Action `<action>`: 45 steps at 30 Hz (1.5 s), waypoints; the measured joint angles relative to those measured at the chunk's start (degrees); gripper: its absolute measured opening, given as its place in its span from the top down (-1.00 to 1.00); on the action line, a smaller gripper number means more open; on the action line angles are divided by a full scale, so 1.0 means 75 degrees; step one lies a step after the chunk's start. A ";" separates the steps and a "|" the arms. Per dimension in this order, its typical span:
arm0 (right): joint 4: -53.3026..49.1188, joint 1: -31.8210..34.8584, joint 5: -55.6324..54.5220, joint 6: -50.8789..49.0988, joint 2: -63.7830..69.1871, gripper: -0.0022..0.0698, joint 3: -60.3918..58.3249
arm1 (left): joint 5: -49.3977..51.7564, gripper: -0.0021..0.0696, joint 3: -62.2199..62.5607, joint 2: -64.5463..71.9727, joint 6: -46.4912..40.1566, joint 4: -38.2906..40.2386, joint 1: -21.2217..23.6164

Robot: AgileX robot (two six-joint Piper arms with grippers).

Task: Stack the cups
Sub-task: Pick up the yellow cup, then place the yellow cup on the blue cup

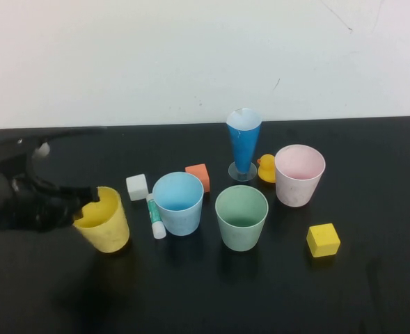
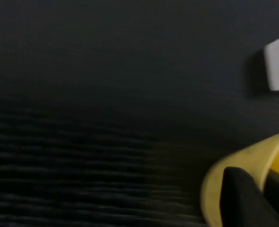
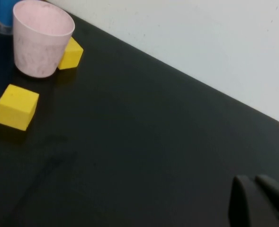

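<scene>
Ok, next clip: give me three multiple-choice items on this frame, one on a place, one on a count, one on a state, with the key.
1. What stands nearest the left pincer?
A. pink cup
B. yellow cup
C. green cup

2. How many pastel cups stand on the table?
A. two
B. three
C. four

3. The cups are:
A. all separate, one tilted
B. nested in one stack
C. tipped over

Key: 1 B, a finger sits over the rim of the yellow cup. 2 C, yellow, blue cup, green cup, pink cup. 3 A, none sits inside another. The right pincer shows only in its wrist view, apart from the cups.
</scene>
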State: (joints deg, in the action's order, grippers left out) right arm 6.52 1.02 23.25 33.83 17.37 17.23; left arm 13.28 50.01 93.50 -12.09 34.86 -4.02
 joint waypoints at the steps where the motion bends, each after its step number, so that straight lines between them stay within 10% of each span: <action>1: 0.0000 0.0000 0.0000 0.0000 0.0000 0.95 0.0000 | 0.0303 0.88 0.0183 0.0000 -0.0103 0.0014 0.0000; 16: 0.0000 0.0000 -0.0033 0.0000 0.0000 0.95 0.0000 | 0.3568 0.91 0.3332 -0.0254 -0.0513 0.0519 -0.0131; 26: 0.0000 0.0000 -0.0050 0.0000 0.0000 0.95 0.0000 | 0.3288 0.91 0.3539 0.0120 -0.0902 -0.0427 -0.1372; 39: 0.0000 0.0000 -0.0054 0.0000 0.0000 0.95 0.0000 | 0.2706 0.90 0.3539 0.0667 -0.1190 -0.0831 -0.1429; 45: 0.0012 0.0000 -0.0054 0.0000 0.0000 0.95 0.0000 | 0.2706 0.50 0.3539 0.0732 -0.1762 -0.0833 -0.1429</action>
State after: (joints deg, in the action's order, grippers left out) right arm 6.61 1.02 22.85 33.83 17.37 17.23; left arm 33.57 76.56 98.99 -25.30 28.61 -14.73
